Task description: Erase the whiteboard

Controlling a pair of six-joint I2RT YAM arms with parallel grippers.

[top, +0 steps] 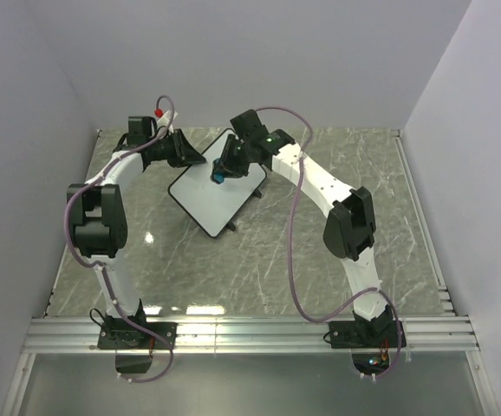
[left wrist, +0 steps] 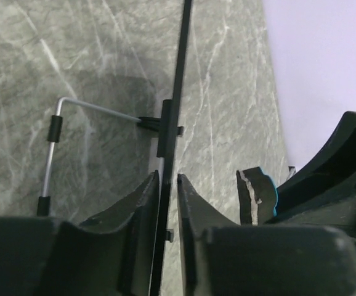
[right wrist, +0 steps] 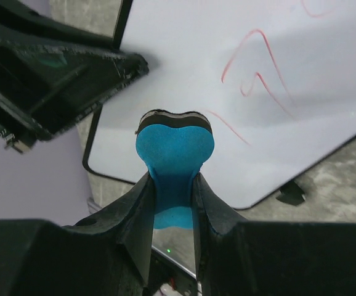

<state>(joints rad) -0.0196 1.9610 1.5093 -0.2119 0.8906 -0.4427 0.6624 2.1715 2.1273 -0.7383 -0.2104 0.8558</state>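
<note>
The flat white whiteboard with its thin black frame lies mid-bench on the grey marbled bench, long axis diagonal from far right to near left. The left gripper pinches its frame edge. The right gripper clamps the soft blue bone-shaped eraser, felt pad hovering over the glossy face. The red pen strokes lie ahead and to the right.
</note>
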